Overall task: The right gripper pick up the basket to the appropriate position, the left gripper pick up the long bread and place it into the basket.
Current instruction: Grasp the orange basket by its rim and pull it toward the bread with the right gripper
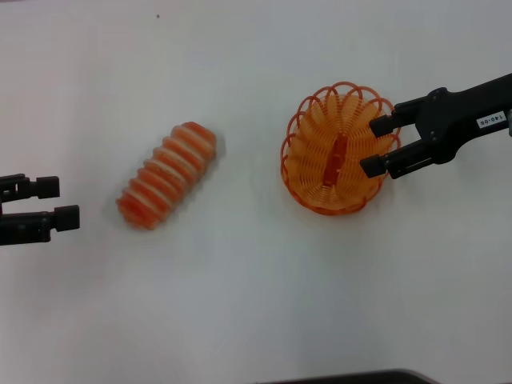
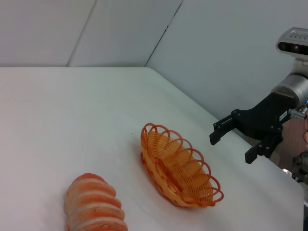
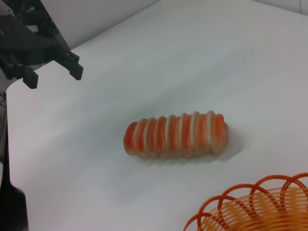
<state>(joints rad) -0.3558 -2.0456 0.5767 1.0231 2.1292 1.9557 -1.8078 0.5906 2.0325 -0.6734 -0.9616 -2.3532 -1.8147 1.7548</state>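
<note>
We see the main risk at the basket [image 1: 336,150]: its looped wire rim is thin and scalloped, so if the right gripper [image 1: 378,146] closes between loops or only on the outer edge, we judge the basket could tip, slide on the white bench [image 1: 256,304] or slip out once lifted. A second risk is carrying it too close to the long bread [image 1: 168,174], which could be knocked or rolled away from the left gripper [image 1: 62,203].

The right gripper reaches in from the side of the basket away from the bread, its jaws spread wide and holding nothing. In the head view its fingertips overlap the rim; the left wrist view shows it above and apart from the basket. The left gripper waits on the far side of the bread from the basket, well apart from the loaf, jaws parted and empty. The bread lies on the bench beside the basket, not touching it.
</note>
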